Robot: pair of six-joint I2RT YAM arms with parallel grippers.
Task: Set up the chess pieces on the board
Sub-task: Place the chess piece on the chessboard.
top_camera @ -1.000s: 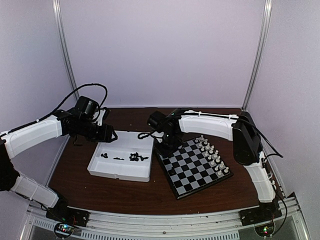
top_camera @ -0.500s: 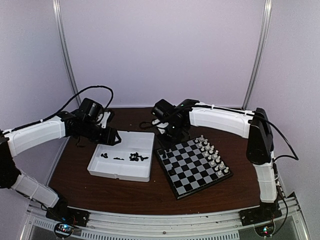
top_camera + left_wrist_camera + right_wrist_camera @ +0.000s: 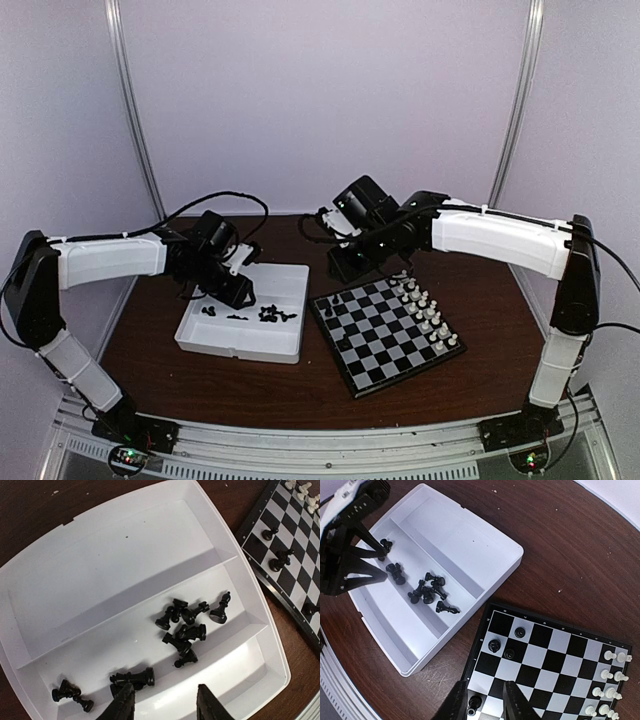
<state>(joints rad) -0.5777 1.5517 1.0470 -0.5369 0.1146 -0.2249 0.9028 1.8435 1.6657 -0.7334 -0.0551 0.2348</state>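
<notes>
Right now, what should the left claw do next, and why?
Probably lower the left claw onto the black piece lying just ahead of it and close. Its jaws are apart and empty above the tray, and most black pieces aren't on the board yet.

Left tool (image 3: 165,690) and right tool (image 3: 485,686) hover, jaws apart, empty.

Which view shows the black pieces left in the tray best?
Left wrist: the black pieces are close and distinct, in the tray's middle compartment. Right wrist shows them smaller; top external, only dark specks.
</notes>
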